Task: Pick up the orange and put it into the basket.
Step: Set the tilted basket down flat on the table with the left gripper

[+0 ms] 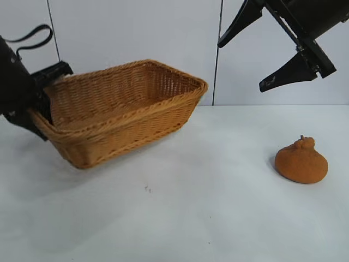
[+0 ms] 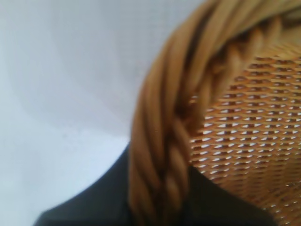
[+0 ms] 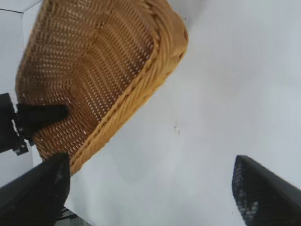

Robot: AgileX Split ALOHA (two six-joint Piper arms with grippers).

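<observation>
The orange (image 1: pixel 301 161), squat with a knobby neck, sits alone on the white table at the right. The wicker basket (image 1: pixel 136 131) is held up off the table at the left. My left gripper (image 1: pixel 46 103) is shut on the braided rim (image 2: pixel 160 141) of the basket's left end, one finger inside the wall and one outside. The right wrist view shows the basket (image 3: pixel 141 84) with the left gripper's inner finger (image 3: pixel 42 114) against its wall. My right gripper (image 1: pixel 241 65) hangs open high at the upper right, above and slightly left of the orange, with nothing between its fingers (image 3: pixel 263 193). The orange is out of both wrist views.
The white table (image 1: pixel 180 207) stretches bare between the basket and the orange, with a few small dark specks (image 1: pixel 146 189). A pale panelled wall (image 1: pixel 163 33) stands behind. A black cable loop (image 1: pixel 35 35) shows above the left arm.
</observation>
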